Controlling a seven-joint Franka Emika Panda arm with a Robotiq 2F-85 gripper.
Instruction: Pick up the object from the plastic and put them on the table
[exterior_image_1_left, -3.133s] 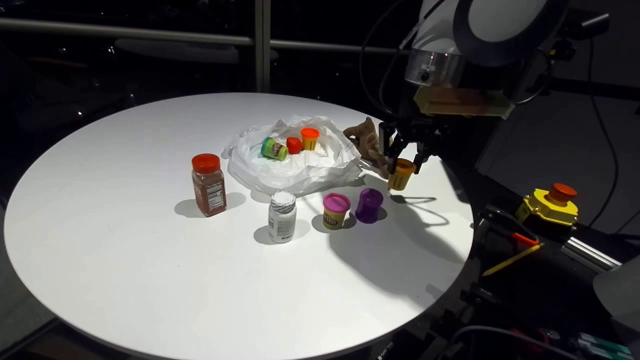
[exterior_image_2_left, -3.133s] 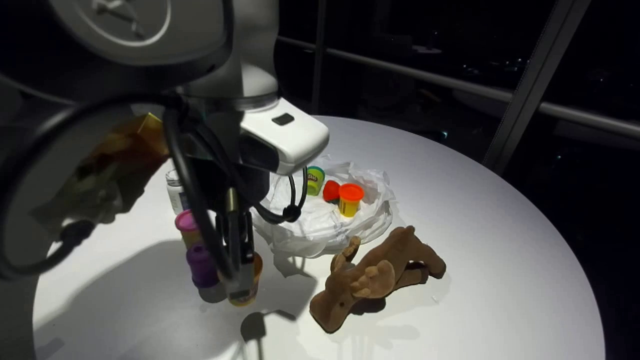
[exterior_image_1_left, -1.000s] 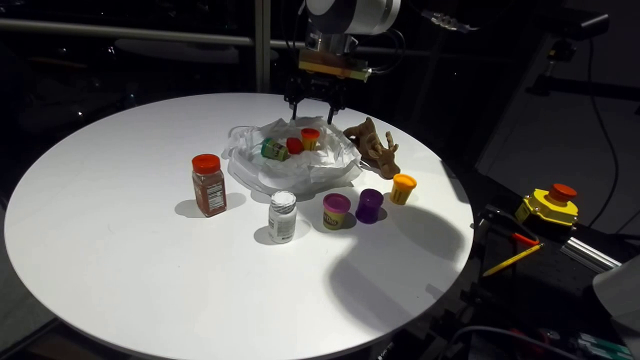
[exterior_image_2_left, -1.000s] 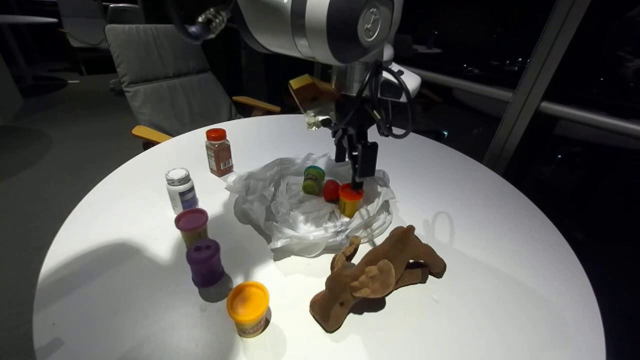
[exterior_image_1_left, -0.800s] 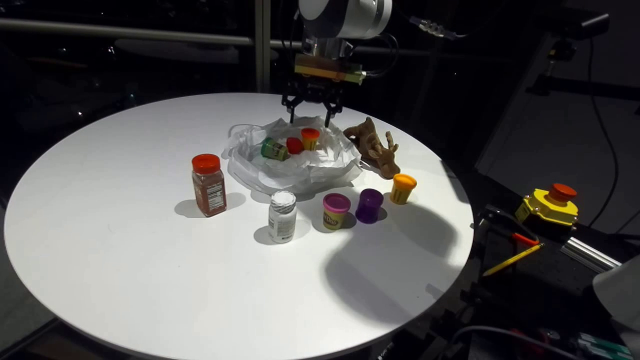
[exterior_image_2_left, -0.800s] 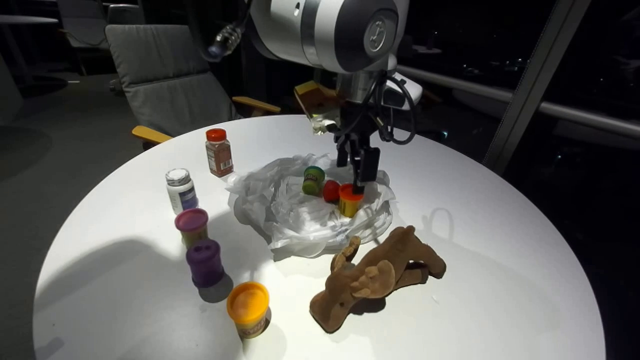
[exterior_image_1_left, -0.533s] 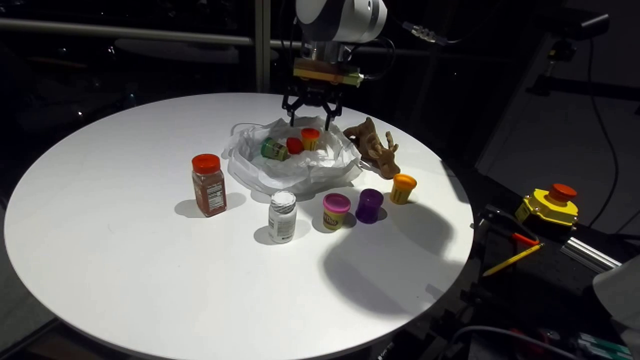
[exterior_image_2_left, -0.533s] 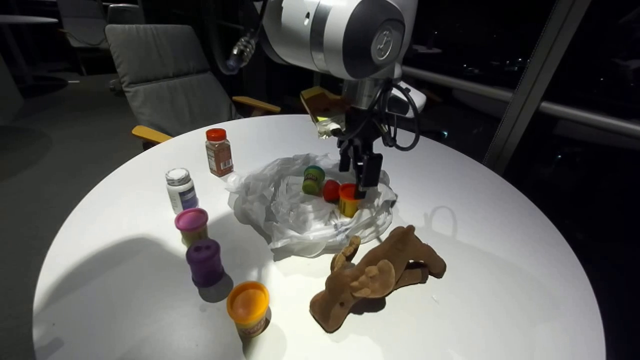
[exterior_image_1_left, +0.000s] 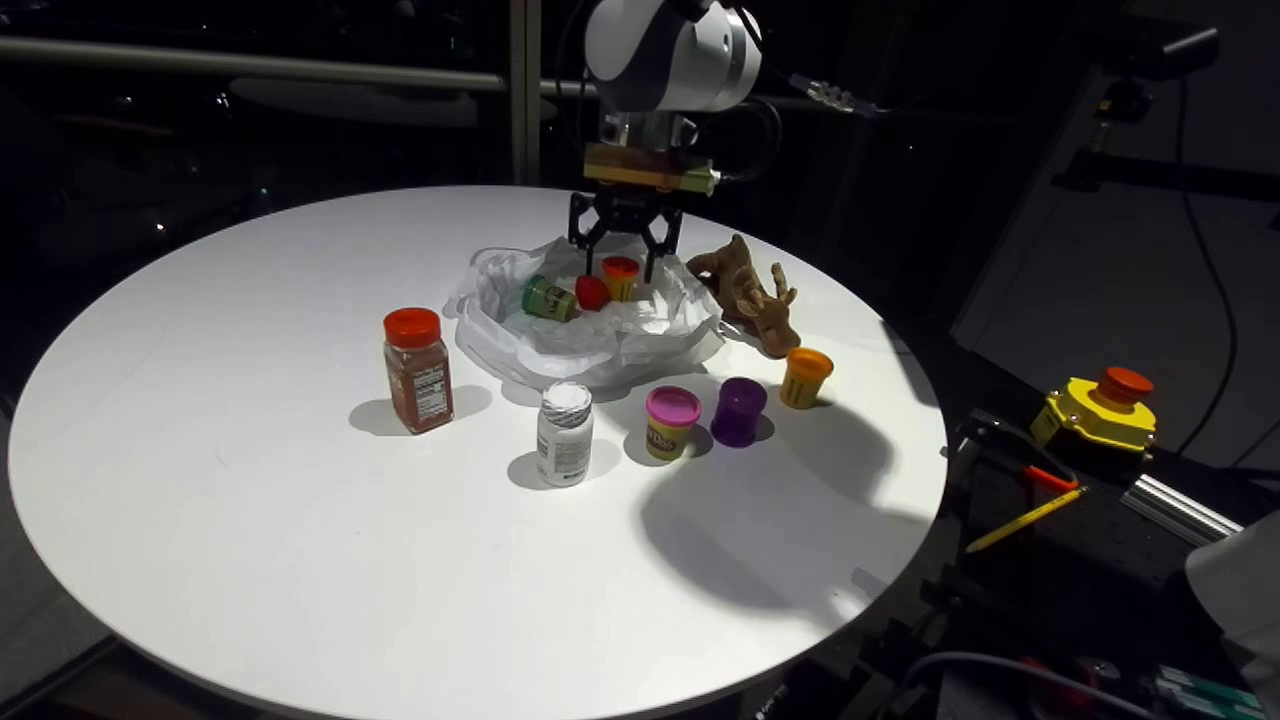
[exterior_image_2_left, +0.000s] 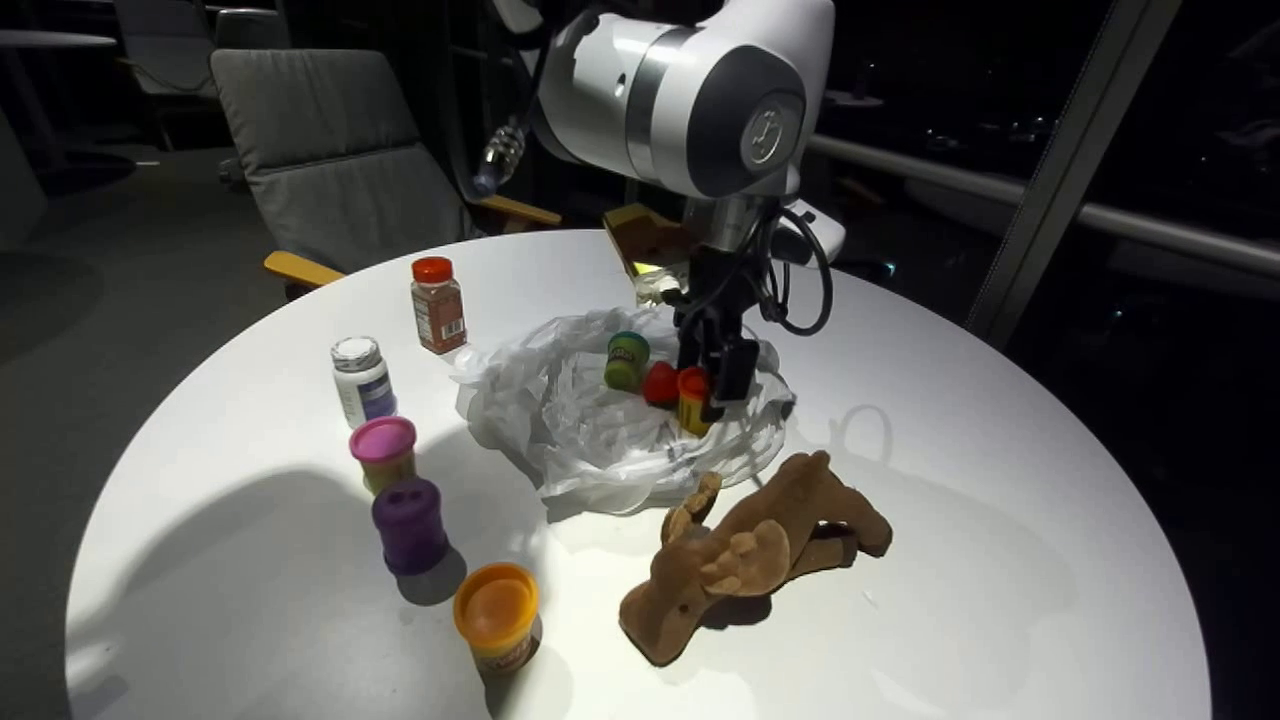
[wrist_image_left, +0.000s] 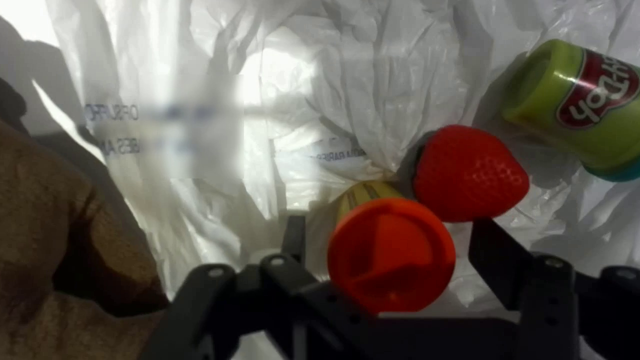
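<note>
Fingers (wrist_image_left: 500, 265) flank red-lidded tub (wrist_image_left: 391, 255) (gap seemingly tighter beside strawberry (wrist_image_left: 470, 172)).

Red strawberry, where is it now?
In the wrist view, the red strawberry lies right of centre on the plastic, between the red-lidded tub and the green tub.

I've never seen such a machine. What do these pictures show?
The machine is a white jointed robot arm with a black two-fingered hand. Two pictures come from cameras outside it; the close-up looks down from its wrist. On the round white table lies crumpled white plastic film, bearing a yellow tub with red lid, a red strawberry-shaped toy and a tipped green tub. Nearby are a clear red-capped jar, a white bottle, a yellow tub with pink lid, a purple tub, a yellow tub with orange lid and a brown plush moose. Nothing seems held: the hand's open fingers straddle the red-lidded tub, gaps showing both sides.
</note>
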